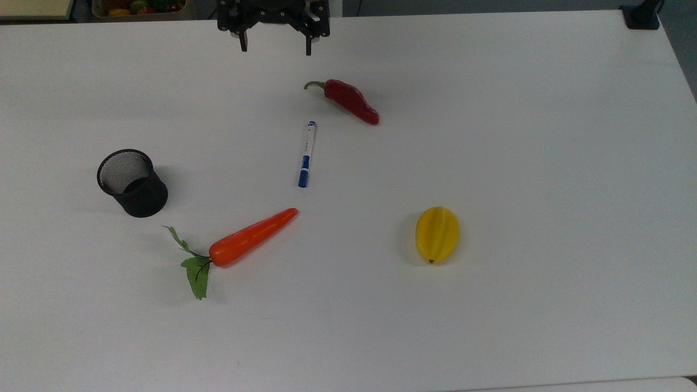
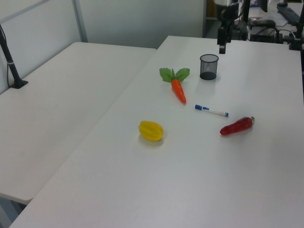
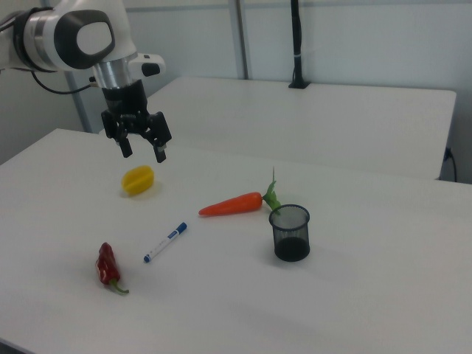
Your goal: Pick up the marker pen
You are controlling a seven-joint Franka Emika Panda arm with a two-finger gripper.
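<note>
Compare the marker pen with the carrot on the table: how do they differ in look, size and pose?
The marker pen is slim, white-barrelled with blue ends; the carrot is thick, orange and tapered, with green leaves. The marker pen is shorter than the carrot. In the top view the marker pen lies nearly vertical, while the carrot slants, tip toward the top view's upper right. Both lie flat on the white table, apart from each other.

White, blue-capped marker pen (image 1: 306,154) lies flat.
</note>
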